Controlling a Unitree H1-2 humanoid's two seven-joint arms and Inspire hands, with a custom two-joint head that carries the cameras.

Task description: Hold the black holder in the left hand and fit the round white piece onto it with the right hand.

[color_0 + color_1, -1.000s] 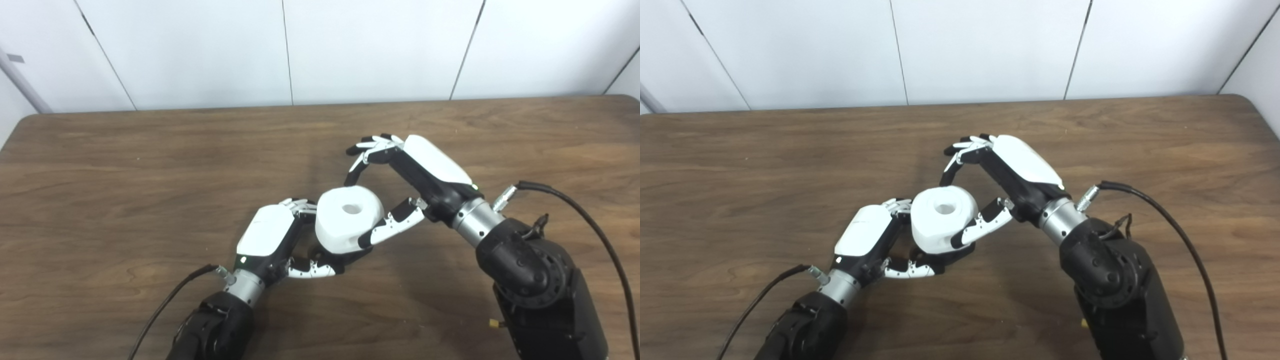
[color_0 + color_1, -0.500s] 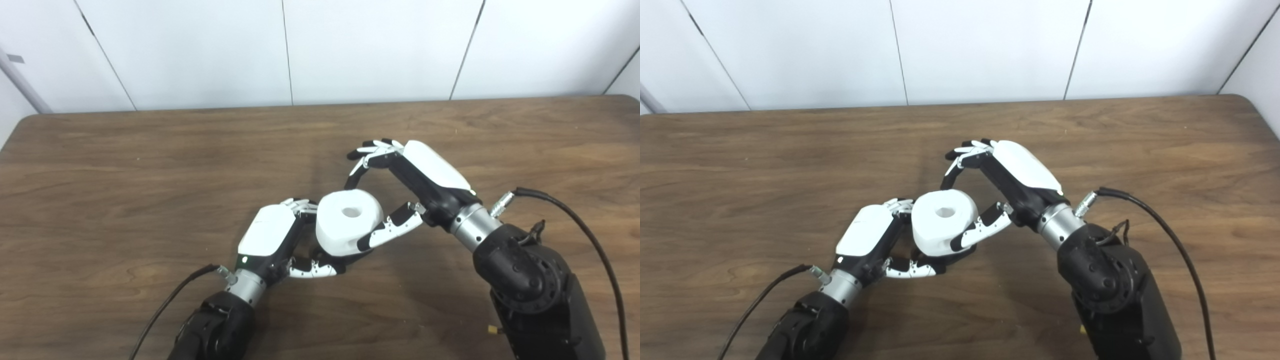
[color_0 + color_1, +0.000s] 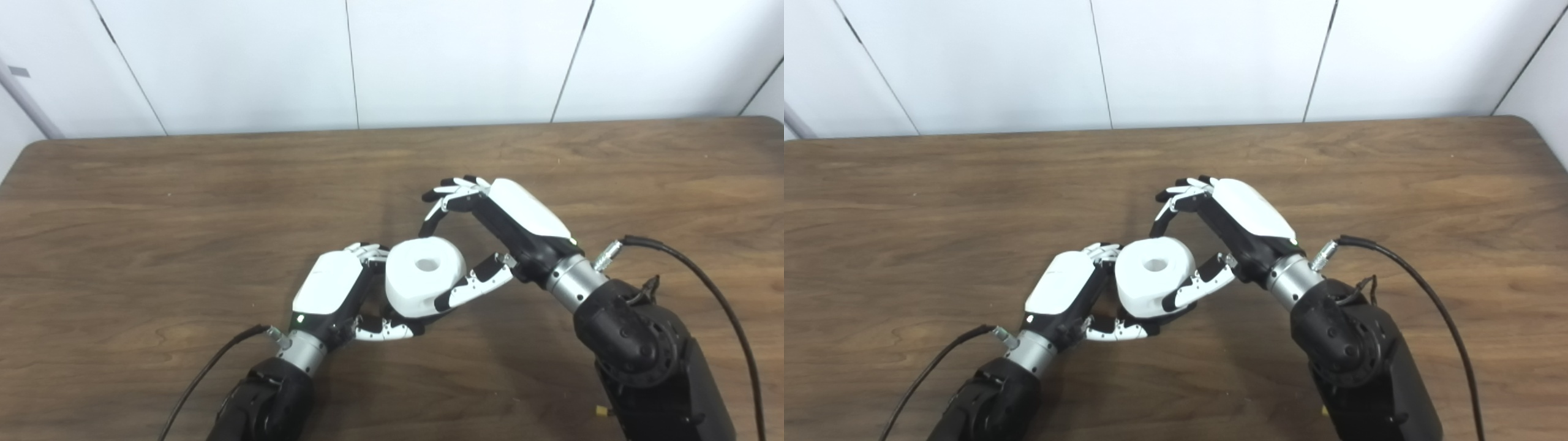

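The round white piece [image 3: 419,278], a thick ring with a centre hole facing up, sits at the middle of the table. My right hand [image 3: 508,220] is shut on it, thumb against its near right side and fingers curled over its far edge. My left hand [image 3: 331,288] is shut below and to the left of the piece on the black holder [image 3: 436,313]. Only a dark sliver of the holder shows under the piece; the rest is hidden. The white piece rests low, right above the left hand's fingers.
The brown wooden table [image 3: 153,202] runs to a white panelled wall at the back. A black cable [image 3: 704,269] loops off my right wrist and another cable [image 3: 208,367] trails from my left wrist.
My right hand has come down and a little to the left with the white piece, bringing it lower onto the holder in my left hand. The left hand has stayed in place.
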